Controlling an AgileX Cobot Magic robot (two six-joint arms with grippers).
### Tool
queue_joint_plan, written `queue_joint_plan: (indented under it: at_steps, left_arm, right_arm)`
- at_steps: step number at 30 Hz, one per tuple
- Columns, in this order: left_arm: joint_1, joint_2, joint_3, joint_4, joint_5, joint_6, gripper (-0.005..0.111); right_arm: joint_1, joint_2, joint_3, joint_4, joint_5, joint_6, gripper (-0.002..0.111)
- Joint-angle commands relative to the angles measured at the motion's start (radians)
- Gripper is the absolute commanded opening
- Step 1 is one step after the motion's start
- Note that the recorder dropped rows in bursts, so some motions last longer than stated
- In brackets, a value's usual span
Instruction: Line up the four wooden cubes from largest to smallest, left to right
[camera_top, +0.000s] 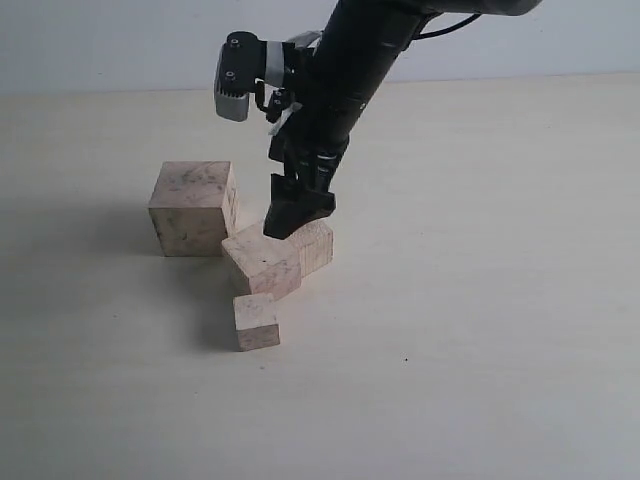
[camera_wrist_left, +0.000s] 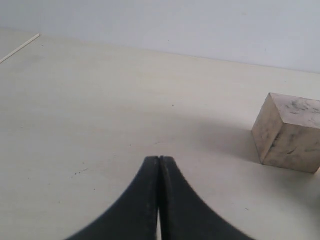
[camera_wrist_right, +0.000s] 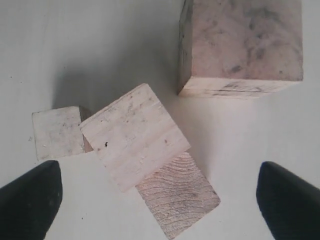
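Judging from the pale raw grain, the 4 wooden cubes should handle as stiff, light, matte blocks that neither slip nor dent; take each by 2 opposite flat faces, never across corners. The cubes cluster on the table (camera_top: 500, 350), well clear of its far edge. The largest cube (camera_top: 192, 208) stands on the far side of the cluster. The 2nd cube (camera_top: 262, 262) and 3rd cube (camera_top: 318, 248) press together beside it, and the smallest cube (camera_top: 256, 321) lies toward the near edge, at the 2nd cube's corner. The right gripper (camera_top: 298, 212) hangs over the 2nd and 3rd cubes with its fingers spread wide and nothing held. Both cubes sit diagonal to that span, so a wrist turn is likely needed. The left gripper (camera_wrist_left: 160, 162) has its fingers pressed together, empty. The right gripper covers part of the 3rd cube in the exterior view, and its tips are clear of the wood. The left arm is out of the exterior view.
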Motion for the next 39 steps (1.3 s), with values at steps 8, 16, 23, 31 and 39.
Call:
queue_joint_plan:
  at_steps: [8,16,23,31,39]
  left_arm:
    - [0.002,-0.006,0.002,-0.006,-0.011,-0.003,0.0]
    - [0.002,-0.006,0.002,-0.006,-0.011,-0.003,0.0]
    - [0.002,-0.006,0.002,-0.006,-0.011,-0.003,0.0]
    - [0.002,-0.006,0.002,-0.006,-0.011,-0.003,0.0]
    - [0.002,-0.006,0.002,-0.006,-0.011,-0.003,0.0]
  right_arm:
    - [-0.001,0.0,0.003,-0.081,0.067,-0.453,0.1]
    - [-0.001,0.083,0.003,0.059,0.043,-0.615,0.1]
    - [-0.001,0.136,0.003,0.115,-0.058,-0.623,0.1]
    - [-0.001,0.164,0.003,0.127,-0.039,-0.623,0.1]
    - [-0.001,0.177,0.003,0.127,-0.02,-0.517,0.1]
